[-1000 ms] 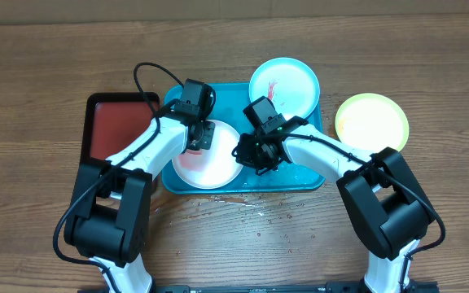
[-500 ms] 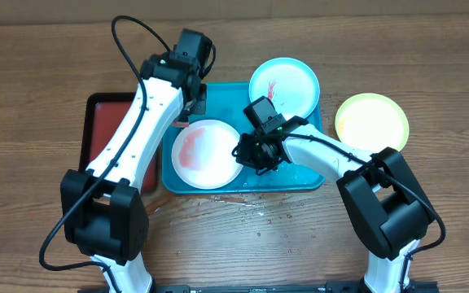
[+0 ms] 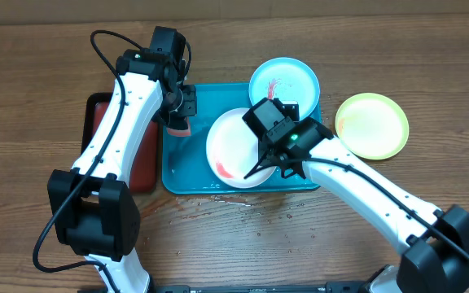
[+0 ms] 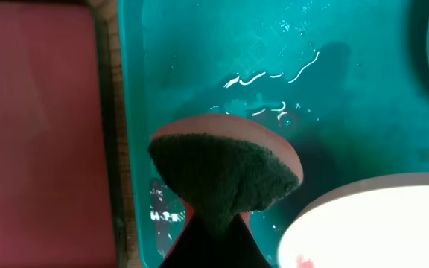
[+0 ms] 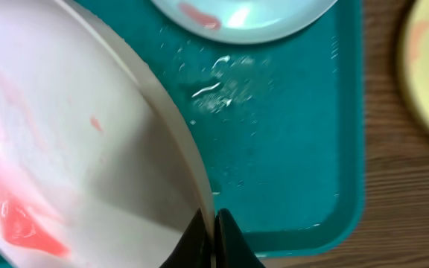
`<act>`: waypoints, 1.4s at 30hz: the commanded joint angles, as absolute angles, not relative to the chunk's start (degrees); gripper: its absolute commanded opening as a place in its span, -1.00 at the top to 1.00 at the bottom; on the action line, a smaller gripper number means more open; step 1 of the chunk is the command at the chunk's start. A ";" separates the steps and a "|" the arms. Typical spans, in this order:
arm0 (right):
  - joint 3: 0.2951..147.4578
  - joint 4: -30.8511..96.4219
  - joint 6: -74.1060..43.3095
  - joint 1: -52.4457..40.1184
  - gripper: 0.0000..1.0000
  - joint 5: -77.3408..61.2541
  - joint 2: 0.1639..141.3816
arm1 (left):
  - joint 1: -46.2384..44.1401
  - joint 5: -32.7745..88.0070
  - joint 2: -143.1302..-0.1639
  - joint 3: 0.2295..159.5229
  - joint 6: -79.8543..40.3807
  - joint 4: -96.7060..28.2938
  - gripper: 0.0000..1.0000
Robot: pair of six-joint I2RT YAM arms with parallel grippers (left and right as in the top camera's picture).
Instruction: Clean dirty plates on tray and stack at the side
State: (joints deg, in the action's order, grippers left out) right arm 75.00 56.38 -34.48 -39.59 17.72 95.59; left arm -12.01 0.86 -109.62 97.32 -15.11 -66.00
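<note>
The turquoise tray point(image 3: 187, 171) lies mid-table. My right gripper point(image 3: 275, 159) is shut on the rim of the white plate point(image 3: 233, 146), holding it tilted above the tray; red smear point(image 5: 21, 219) shows on it in the right wrist view point(image 5: 88, 149). The light cyan plate point(image 3: 283, 85) with a red smear rests on the tray's far right corner. The yellow-green plate point(image 3: 371, 124) lies on the table right of the tray. My left gripper point(image 3: 177, 110) is shut on a pink sponge with a dark scrub face point(image 4: 226, 167), over the tray's left edge.
A dark red, black-rimmed tray point(image 3: 108, 138) lies left of the turquoise tray. Water droplets point(image 4: 267, 78) glisten on the turquoise tray floor and on the wood point(image 3: 255, 207) in front of it.
My right gripper has lifted and tilted the white plate, shifting it right. My left arm has swung back and left with the sponge, off the plate toward the tray's left edge.
</note>
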 commanded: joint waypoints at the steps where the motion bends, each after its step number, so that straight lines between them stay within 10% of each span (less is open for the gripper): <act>1: 76.60 57.60 -34.26 -41.36 0.93 30.89 93.27 | -12.40 1.54 -109.40 96.64 -15.88 -65.82 0.91; 42: 90.19 80.29 -34.22 -58.28 0.93 82.96 93.21 | -12.40 1.08 -109.40 95.81 -15.88 -65.73 0.92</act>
State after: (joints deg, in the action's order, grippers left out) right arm 88.18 80.31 -33.82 -55.92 74.35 94.96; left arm -12.01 0.89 -109.62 96.55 -15.11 -65.98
